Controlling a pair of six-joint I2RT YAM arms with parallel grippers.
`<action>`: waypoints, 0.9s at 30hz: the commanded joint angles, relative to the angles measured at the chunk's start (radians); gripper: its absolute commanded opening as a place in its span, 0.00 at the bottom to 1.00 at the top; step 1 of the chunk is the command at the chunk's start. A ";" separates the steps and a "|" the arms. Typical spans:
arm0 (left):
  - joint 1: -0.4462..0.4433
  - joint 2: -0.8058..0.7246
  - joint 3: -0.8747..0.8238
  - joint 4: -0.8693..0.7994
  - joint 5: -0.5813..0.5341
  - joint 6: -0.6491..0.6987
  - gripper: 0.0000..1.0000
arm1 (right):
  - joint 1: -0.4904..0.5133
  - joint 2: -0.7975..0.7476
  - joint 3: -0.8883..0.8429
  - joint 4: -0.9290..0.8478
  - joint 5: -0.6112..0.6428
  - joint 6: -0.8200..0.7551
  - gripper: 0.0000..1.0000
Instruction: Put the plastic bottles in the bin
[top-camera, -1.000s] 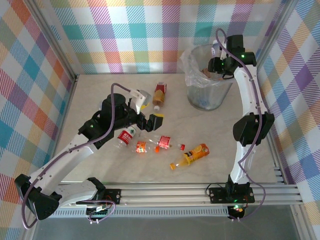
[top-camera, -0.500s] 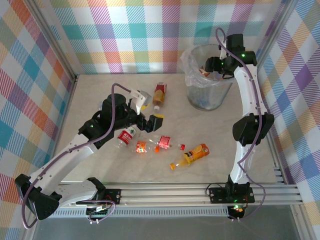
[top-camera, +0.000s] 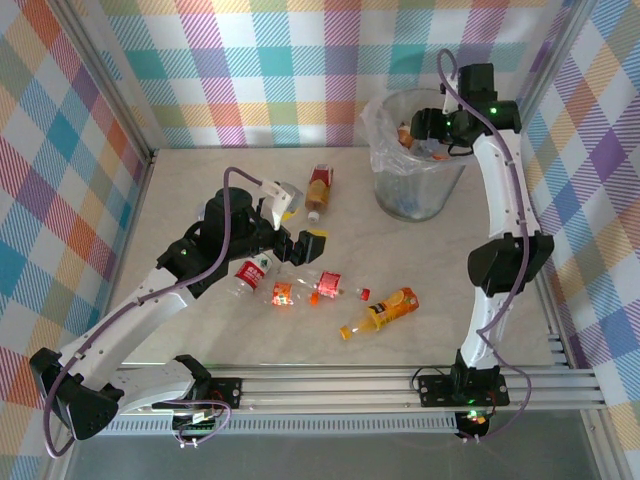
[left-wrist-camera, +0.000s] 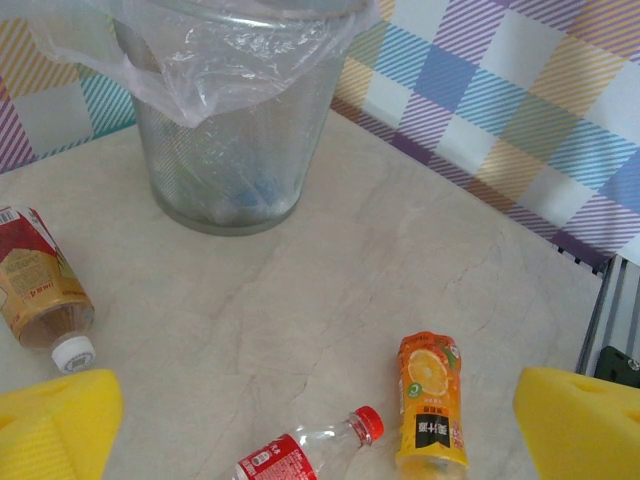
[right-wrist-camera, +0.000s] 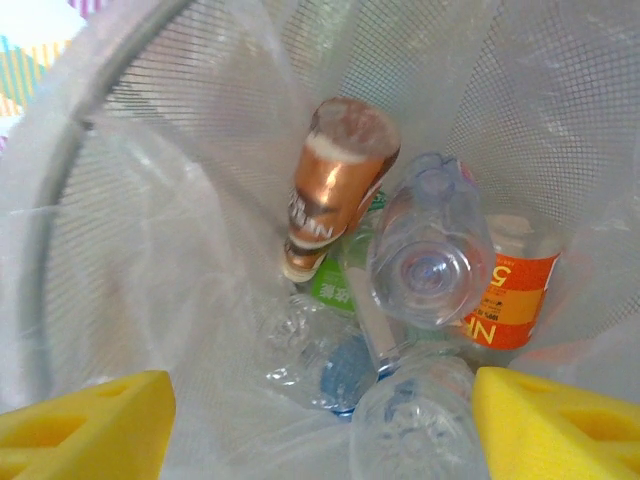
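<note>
The left tool (top-camera: 300, 222) hovers mid-tabletop with its fingers wide apart above the loose bottles (top-camera: 330, 288), likely lining up a pick. The right tool (top-camera: 414, 131) hangs over the bin (top-camera: 400, 195) near the far right corner. Its fingers are apart and empty, and several bottles lie inside.

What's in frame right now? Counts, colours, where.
bin: 1, translucent grey with a clear bag liner, far right of the table
bottles in the bin: at least five, brown, clear, orange-labelled, green-labelled, piled at the bottom
tea bottle: 1, brown with red label, lying left of the bin
clear bottles: 3, two red labels and one orange, clustered mid-table
orange bottle: 1, orange, lying right of the cluster
table: 1, beige marbled
walls: pastel plaid, around the table
left gripper: 1, yellow pads, open, above the cluster
right gripper: 1, yellow pads, open, over the bin mouth
</note>
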 joint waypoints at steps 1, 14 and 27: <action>-0.014 -0.012 0.011 0.002 0.025 0.014 1.00 | -0.003 -0.113 -0.046 0.035 -0.062 0.026 0.78; -0.014 -0.026 0.042 -0.067 0.110 0.099 1.00 | 0.053 -0.474 -0.547 0.173 -0.169 0.049 0.79; -0.014 0.055 0.095 -0.137 0.342 0.141 1.00 | 0.187 -0.796 -1.072 0.076 0.070 0.407 0.82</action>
